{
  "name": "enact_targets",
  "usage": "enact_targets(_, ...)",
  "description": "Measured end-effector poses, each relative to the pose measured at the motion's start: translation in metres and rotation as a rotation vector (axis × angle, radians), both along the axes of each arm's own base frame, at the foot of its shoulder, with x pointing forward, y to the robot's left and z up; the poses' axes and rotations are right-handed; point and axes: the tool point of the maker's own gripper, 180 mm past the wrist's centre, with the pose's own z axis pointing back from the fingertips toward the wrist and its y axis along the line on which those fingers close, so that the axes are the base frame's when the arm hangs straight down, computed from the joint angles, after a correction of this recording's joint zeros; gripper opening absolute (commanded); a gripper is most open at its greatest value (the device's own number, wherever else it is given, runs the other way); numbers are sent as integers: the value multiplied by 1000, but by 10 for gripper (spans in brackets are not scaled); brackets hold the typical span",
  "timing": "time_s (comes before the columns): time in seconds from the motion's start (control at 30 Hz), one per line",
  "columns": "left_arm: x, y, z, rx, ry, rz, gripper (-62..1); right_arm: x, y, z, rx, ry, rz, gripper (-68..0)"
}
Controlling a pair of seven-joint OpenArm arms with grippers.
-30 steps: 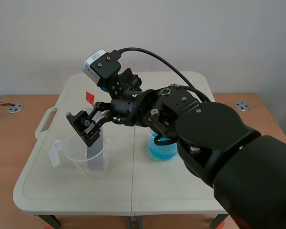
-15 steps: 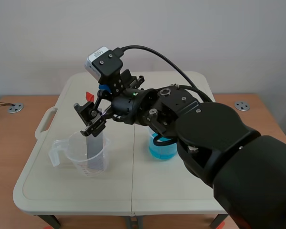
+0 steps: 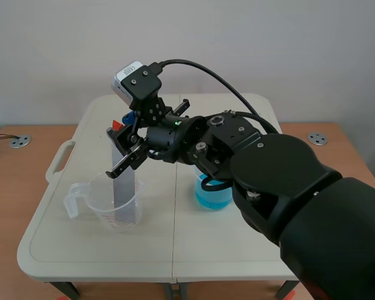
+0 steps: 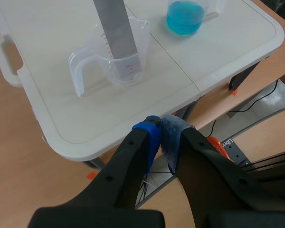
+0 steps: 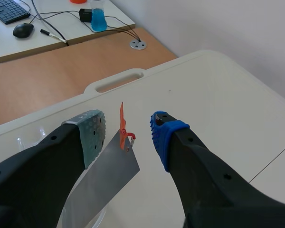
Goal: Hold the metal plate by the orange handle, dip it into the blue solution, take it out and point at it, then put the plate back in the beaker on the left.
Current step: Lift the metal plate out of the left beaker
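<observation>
plate (image 3: pixel 124 182) stands in the left beaker (image 3: pixel 106 215), right gripper (image 5: pixel 127 130) spread either side of its orange handle (image 5: pixel 122 124), likely the surest hold on a thin, stiff, slick strip; left gripper (image 4: pixel 159 135) pressed together.

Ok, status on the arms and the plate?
Right gripper open, straddling the orange handle. Left gripper shut, empty, beyond the table edge. Metal plate stands in the clear beaker. Nothing in the way.
</observation>
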Motion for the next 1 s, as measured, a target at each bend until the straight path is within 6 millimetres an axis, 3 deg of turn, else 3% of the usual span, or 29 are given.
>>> enact_targets(0.4,0,0,0,0,0,0,-575,0,0,0,1,0,0,-664)
enact_targets(0.63,0,0,0,0,0,0,-575,-6,6,10,53,-28,48,-664)
enact_targets(0.83,0,0,0,0,0,0,-575,-37,22,8,51,4,233,-664)
enact_targets(1.0,0,0,0,0,0,0,-575,-49,27,9,59,23,302,-664)
